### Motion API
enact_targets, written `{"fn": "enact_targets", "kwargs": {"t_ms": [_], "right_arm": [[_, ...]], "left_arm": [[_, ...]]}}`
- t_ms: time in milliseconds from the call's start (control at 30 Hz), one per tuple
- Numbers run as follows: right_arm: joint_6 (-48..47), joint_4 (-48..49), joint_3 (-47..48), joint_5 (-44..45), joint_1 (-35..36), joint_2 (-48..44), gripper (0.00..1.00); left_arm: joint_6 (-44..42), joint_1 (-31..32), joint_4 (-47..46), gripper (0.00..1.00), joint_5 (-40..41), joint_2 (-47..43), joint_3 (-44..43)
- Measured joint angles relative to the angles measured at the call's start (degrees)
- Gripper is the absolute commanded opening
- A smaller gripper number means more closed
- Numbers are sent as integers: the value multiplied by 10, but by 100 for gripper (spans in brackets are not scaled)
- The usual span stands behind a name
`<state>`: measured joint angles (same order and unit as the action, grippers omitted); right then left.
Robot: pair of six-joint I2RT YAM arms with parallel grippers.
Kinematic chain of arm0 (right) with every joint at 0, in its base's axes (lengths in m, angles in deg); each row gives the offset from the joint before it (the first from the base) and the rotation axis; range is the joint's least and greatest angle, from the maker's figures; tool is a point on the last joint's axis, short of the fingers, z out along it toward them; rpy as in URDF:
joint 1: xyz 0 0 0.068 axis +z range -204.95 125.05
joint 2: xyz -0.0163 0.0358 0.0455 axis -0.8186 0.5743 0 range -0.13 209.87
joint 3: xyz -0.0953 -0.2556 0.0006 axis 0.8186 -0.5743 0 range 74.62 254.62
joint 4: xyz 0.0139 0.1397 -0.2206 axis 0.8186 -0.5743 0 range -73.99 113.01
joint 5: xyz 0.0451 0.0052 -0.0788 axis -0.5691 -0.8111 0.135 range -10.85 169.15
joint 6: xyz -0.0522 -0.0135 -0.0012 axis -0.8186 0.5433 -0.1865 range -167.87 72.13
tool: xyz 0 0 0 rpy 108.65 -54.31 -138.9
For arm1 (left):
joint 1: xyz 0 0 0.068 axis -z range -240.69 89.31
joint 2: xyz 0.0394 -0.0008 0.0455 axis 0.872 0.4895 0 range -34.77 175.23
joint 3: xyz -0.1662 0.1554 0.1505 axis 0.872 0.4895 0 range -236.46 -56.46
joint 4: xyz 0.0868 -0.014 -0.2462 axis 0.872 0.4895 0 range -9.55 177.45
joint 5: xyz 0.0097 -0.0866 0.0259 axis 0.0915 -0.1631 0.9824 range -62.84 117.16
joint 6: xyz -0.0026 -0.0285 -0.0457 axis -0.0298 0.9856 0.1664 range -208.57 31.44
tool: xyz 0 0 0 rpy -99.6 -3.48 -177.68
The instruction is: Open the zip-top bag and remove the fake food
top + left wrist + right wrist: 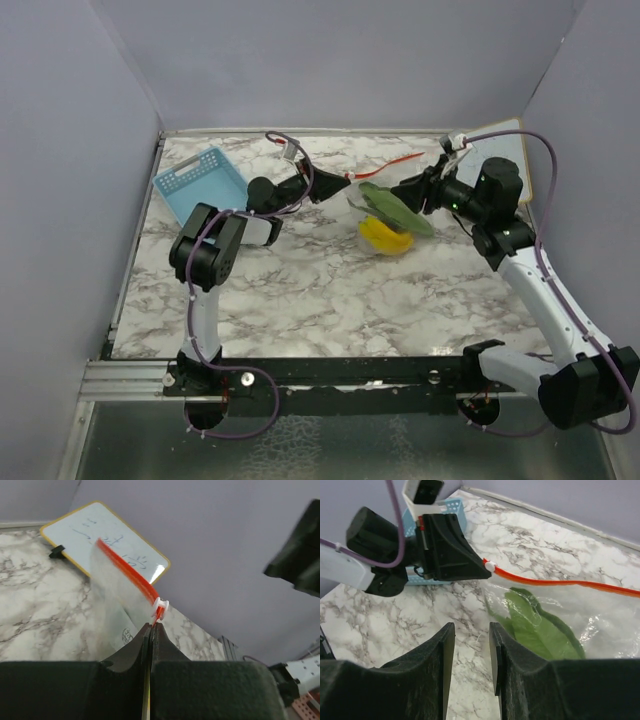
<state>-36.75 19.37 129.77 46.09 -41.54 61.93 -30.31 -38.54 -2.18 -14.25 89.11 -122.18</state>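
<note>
The zip-top bag (385, 205) hangs lifted between both grippers, its orange-red zip strip (560, 583) stretched along the top. Inside it lies the fake food: a long green leafy piece (540, 630) and, under it, a yellow piece (385, 238). My left gripper (151, 625) is shut on the bag's top edge just beside the white slider (161, 605). From above, the left gripper (335, 190) is at the bag's left end. My right gripper (471, 625) stands open by a narrow gap over bare table, with the bag just to the left of its fingers. From above, the right gripper (408, 190) is at the bag's right side.
A light-blue mesh basket (200, 185) stands at the back left, close behind the left arm. A small whiteboard (100, 535) lies at the back right corner. Purple walls enclose the marble table (320, 290) on three sides.
</note>
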Motion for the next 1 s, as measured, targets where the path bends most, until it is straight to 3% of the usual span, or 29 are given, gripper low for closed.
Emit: {"fn": "enact_targets", "kwargs": {"t_ms": [133,300,433,733,800,867,1000], "right_arm": [[-45,-36,32,1,35,14,30],[-95,-56,55,-5,81,13,36],[-118,-55,55,-14,103,14,48],[-129,-53,74,-24,120,36,48],[-129,-47,78,-26,125,37,52],[-129,-39,78,-26,133,37,61],[-136,-23,78,-26,140,42,63]], "left_arm": [[-33,0,-2,0,-47,-126,88],[-74,0,-11,0,-111,-205,122],[-87,-5,-1,0,-159,-207,113],[2,-18,-40,0,-256,-185,-13],[31,-18,-53,0,-263,-179,-16],[50,-18,-53,0,-265,-169,-13],[60,-18,-53,0,-266,-164,44]]}}
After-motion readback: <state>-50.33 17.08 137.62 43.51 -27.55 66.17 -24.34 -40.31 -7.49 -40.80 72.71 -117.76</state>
